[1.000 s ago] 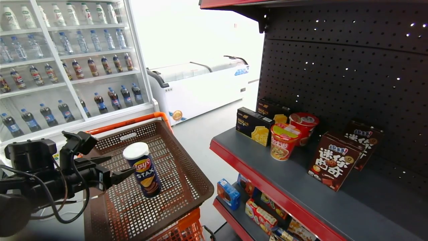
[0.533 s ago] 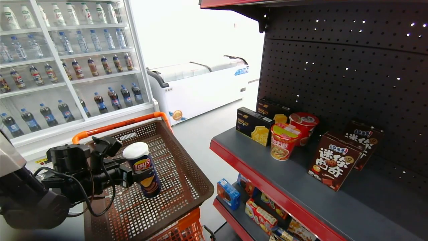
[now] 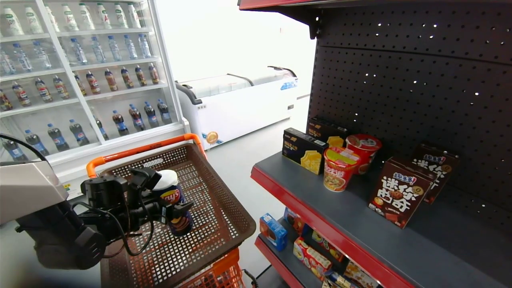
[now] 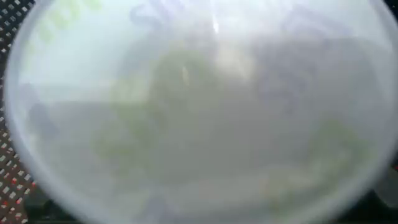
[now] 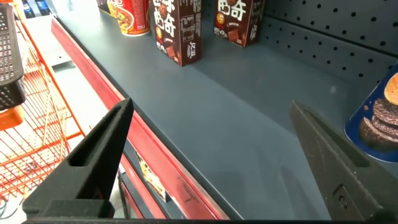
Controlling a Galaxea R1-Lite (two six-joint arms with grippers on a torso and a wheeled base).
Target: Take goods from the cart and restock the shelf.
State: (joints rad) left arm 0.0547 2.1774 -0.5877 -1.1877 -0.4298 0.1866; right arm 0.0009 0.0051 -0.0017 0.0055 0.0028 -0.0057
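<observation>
A blue chips can [image 3: 179,219] with a white lid [image 3: 167,177] stands upright in the brown cart basket [image 3: 224,208]. My left gripper [image 3: 170,196] is level with the can's upper half, one finger on each side of it, and looks open around it. The lid [image 4: 199,112] is pressed close to the left wrist camera. My right gripper [image 5: 211,162] hangs open and empty over the bare grey shelf board [image 5: 249,124]. The same shelf [image 3: 360,216] runs along the right in the head view.
On the shelf stand black and yellow boxes [image 3: 304,151], two noodle cups [image 3: 338,168], and brown boxes [image 3: 400,192]. A blue chips can [image 5: 379,118] sits at the shelf's near end. Lower shelves hold snacks [image 3: 274,230]. A drinks fridge [image 3: 80,80] is behind the cart.
My left gripper has moved forward to the can, so its fingers now straddle it. The can has stayed in place.
</observation>
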